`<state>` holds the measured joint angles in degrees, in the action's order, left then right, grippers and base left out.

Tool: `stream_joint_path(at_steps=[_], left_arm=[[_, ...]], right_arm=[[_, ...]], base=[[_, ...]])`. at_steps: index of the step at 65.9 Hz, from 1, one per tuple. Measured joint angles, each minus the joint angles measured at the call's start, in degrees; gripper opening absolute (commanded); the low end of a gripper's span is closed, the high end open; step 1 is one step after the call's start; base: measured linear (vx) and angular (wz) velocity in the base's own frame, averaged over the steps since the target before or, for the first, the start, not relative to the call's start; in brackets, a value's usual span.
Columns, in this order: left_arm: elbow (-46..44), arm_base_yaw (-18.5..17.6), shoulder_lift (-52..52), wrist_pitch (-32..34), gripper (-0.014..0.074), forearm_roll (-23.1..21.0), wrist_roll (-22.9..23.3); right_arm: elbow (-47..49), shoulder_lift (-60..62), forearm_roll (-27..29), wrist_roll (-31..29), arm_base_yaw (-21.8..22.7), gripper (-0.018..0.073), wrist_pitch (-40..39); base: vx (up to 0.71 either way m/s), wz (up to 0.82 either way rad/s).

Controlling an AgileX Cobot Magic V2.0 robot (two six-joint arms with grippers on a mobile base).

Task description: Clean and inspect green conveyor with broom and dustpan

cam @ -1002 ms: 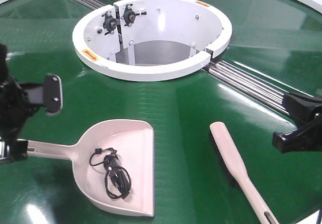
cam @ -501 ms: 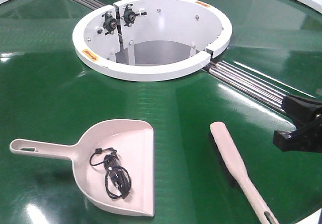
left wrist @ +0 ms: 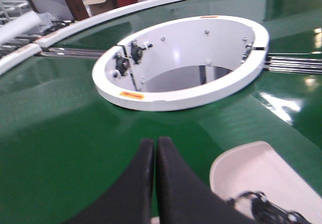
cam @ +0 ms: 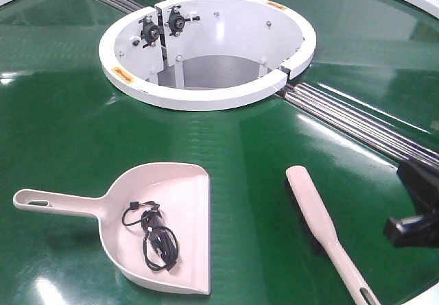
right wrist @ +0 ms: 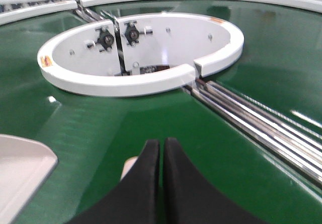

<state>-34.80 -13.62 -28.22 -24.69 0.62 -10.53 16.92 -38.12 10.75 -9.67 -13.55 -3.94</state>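
Nearest the front edge, the dustpan (cam: 161, 226) lies flat on the green conveyor (cam: 62, 127), mouth toward the right, handle pointing left. Inside it sits a tangle of black cord (cam: 152, 238), the only debris visible anywhere; it rests wholly within the raised sides. To the right, well apart from the dustpan, the broom (cam: 326, 229) lies bristles down, its broad end toward the ring and its handle running off toward the bottom right corner.

Neither tool is gripped. The left claw (left wrist: 155, 148) shows only in its own wrist view: jaws pressed together, nothing between them, hanging above bare belt just left of the dustpan's rim. The right claw (right wrist: 161, 151) is likewise clenched and empty in its wrist view, with a pale edge, probably the broom's tip, just beneath it. From the front, a black part of the right arm sits at the right edge, beside the broom and apart from it.

Farther back, the belt surface reads glossy and free of visible litter. The metal roller strips (cam: 350, 120) run out from the white ring hub (cam: 206, 48), also without visible debris.

Assessment: the sweeping stage appears complete, with the debris collected and both tools set down. What remains, by my judgement, is the inspection pass, and perhaps emptying the pan.
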Motion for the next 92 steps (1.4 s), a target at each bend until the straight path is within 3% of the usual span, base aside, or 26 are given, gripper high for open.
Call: stream_joint_path(at_steps=[9, 20, 69, 80, 92], left_arm=[[8.09, 0.0, 8.0, 2.27, -0.0024, -1.3, 0.11], [9.36, 0.0, 12.92, 3.47, -0.0022, -0.62, 0.11], [9.68, 0.08, 13.53, 4.18, -0.0023, -0.62, 0.11], [12.52, 5.41, 13.53, 5.64, -0.0023, -0.62, 0.12], [21.2, 11.85, 19.11, 9.64, -0.0023, -4.22, 0.23]], right_arm=[[-3.44, 0.0, 0.15, 0.26, 0.0, -0.0006, -3.03], [-3.64, 0.18, 0.19, 0.3, 0.0, -0.0006, -3.9], [-3.64, 0.18, 0.19, 0.3, 0.0, -0.0006, -3.97], [-3.64, 0.18, 0.19, 0.3, 0.0, -0.0006, -3.97], [-3.64, 0.18, 0.19, 0.3, 0.0, -0.0006, -3.97]], base=[[0.0, 0.0], [0.0, 0.0], [0.0, 0.0], [0.0, 0.0], [0.0, 0.0]])
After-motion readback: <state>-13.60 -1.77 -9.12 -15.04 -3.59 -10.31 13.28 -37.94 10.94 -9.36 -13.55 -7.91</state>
